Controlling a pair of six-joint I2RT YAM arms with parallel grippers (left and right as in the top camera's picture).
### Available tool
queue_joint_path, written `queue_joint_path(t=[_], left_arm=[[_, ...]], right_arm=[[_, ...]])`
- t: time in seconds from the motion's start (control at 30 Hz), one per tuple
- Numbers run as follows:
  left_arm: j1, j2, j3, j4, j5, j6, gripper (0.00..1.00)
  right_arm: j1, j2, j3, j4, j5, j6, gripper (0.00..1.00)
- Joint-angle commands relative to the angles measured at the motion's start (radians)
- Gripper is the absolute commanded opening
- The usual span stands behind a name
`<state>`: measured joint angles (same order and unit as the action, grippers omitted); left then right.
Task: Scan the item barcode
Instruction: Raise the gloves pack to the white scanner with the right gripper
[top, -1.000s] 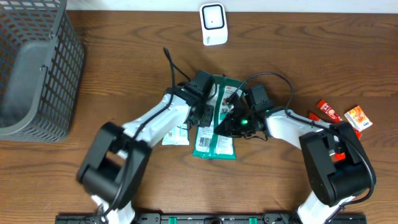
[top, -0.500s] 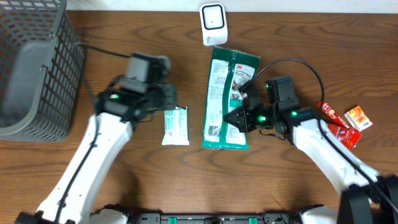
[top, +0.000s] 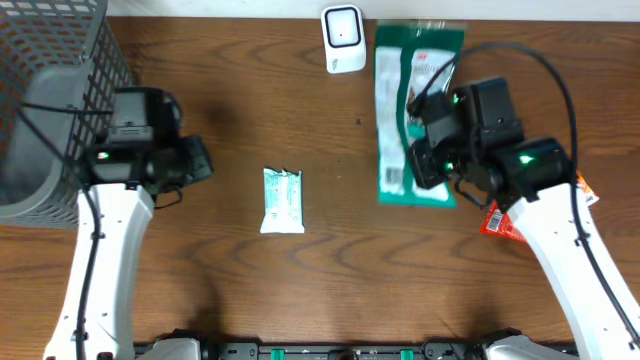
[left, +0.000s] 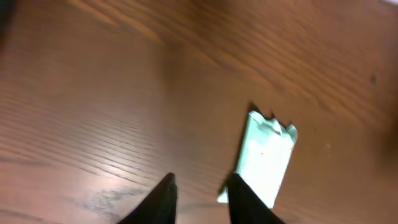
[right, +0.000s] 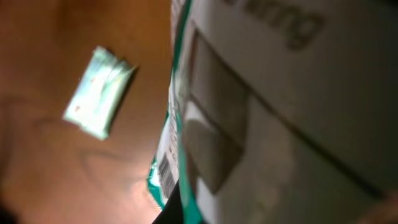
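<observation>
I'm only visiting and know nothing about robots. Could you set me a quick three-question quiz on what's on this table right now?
1. True or false: the right gripper holds the big green packet, whose top end is beside the white scanner.
2. Fill in: the left gripper is open and holds ___.
3. Multiple choice: the small pale packet is
A. in the right gripper
B. lying flat on the table, touched by neither gripper
C. on top of the big green packet

Key: 1 true; 2 nothing; 3 B.
</observation>
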<state>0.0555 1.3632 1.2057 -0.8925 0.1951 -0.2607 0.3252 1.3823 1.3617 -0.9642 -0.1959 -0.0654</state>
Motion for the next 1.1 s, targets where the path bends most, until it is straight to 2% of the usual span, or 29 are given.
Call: queue_joint_path(t=[0.0, 0.03, 0.1, 0.17, 0.33, 0.53, 0.63, 0.8, 1.07], left_arm=[[0.041, -0.003, 0.016, 0.01, -0.006, 0.01, 0.41], [0.044, -0.003, 0.016, 0.014, -0.006, 0.009, 0.51], [0.044, -0.003, 0.016, 0.014, -0.005, 0.009, 0.62], [0.044, -0.003, 0.014, 0.011, -0.005, 0.009, 0.8], [0.044, -0.003, 0.013, 0.011, -0.005, 0.009, 0.81], [0.044, -0.003, 0.013, 0.011, -0.005, 0.009, 0.81], [0.044, -0.003, 0.013, 0.011, -0.005, 0.009, 0.81], [0.044, -0.003, 0.013, 0.011, -0.005, 0.009, 0.81], [0.044, -0.003, 0.013, 0.011, -0.005, 0.009, 0.82]], right_arm=[[0.049, -0.014, 0.084, 0.019, 0.216, -0.048, 0.01], [0.057, -0.011, 0.096, 0.04, 0.226, -0.05, 0.01], [0.067, 0.001, 0.117, 0.069, 0.222, -0.074, 0.01], [0.077, 0.024, 0.154, 0.074, 0.227, -0.098, 0.01], [0.09, 0.137, 0.361, 0.004, 0.27, -0.168, 0.01], [0.111, 0.373, 0.781, -0.182, 0.333, -0.262, 0.01], [0.139, 0.484, 0.927, -0.198, 0.422, -0.343, 0.01], [0.205, 0.608, 0.96, -0.048, 0.628, -0.452, 0.01], [0.269, 0.87, 0.96, 0.402, 0.959, -0.676, 0.01]])
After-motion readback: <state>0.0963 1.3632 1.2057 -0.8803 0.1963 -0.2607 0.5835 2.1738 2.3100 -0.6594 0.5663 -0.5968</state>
